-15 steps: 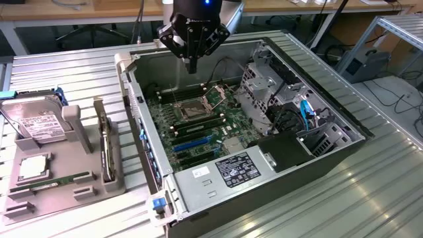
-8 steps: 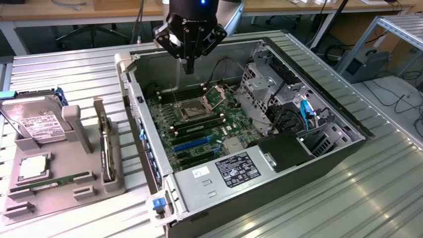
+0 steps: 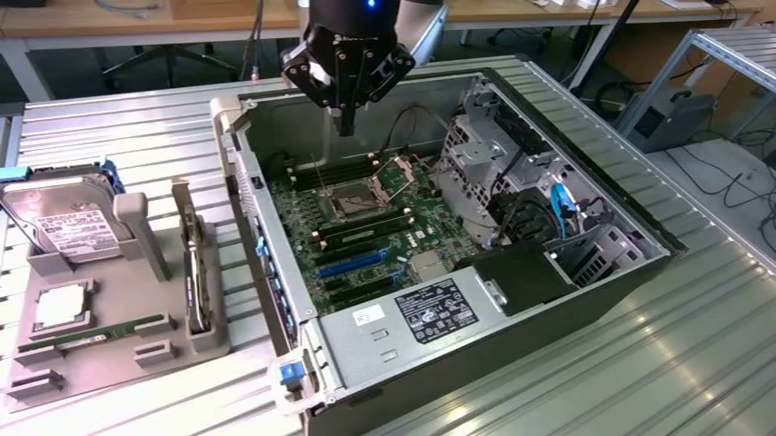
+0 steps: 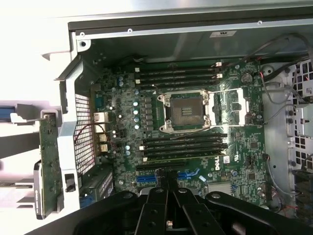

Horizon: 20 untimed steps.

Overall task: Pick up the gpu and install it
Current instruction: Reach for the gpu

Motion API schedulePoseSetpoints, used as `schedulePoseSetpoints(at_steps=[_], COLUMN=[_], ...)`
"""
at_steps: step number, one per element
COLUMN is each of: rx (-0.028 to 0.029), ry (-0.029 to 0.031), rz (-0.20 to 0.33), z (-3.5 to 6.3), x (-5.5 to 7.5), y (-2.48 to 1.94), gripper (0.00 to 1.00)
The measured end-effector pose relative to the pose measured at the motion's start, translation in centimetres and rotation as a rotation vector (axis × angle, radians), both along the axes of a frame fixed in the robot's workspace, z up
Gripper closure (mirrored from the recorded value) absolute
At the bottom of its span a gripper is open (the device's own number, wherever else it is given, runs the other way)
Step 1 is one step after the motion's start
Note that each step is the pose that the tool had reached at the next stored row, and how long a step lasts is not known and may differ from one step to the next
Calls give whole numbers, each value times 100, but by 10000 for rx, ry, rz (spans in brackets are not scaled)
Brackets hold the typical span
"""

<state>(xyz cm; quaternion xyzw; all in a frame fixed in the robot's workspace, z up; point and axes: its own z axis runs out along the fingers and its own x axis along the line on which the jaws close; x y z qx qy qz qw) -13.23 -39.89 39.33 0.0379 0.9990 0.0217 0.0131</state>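
The gpu (image 3: 192, 263) is a thin dark card with a silvery edge. It stands on edge in a grey holder (image 3: 122, 350) on the table, at the exterior view's left of the open computer case (image 3: 485, 318). In the wrist view a thin card that looks like the gpu (image 4: 47, 156) shows outside the case wall. My gripper (image 3: 345, 123) hangs above the motherboard (image 3: 363, 227), well away from the gpu. Its fingers (image 4: 165, 185) are shut with nothing between them, and they point down over the blue expansion slots (image 4: 188, 175).
The holder also carries a silver hard drive (image 3: 67, 227), a square processor (image 3: 58, 304) and a green memory stick (image 3: 97, 336). Inside the case are the open CPU socket (image 4: 186, 110), memory slots (image 4: 181, 76), drive cages (image 3: 485, 145) and loose cables (image 3: 533, 218). A ridged metal table (image 3: 631, 363) surrounds the case.
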Motion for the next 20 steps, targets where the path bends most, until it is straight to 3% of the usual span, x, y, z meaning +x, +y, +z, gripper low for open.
schedulePoseSetpoints(at_steps=[20], rx=[-7], ry=[0], rz=[0], z=[-4], x=[-76], y=[1], gripper=[89])
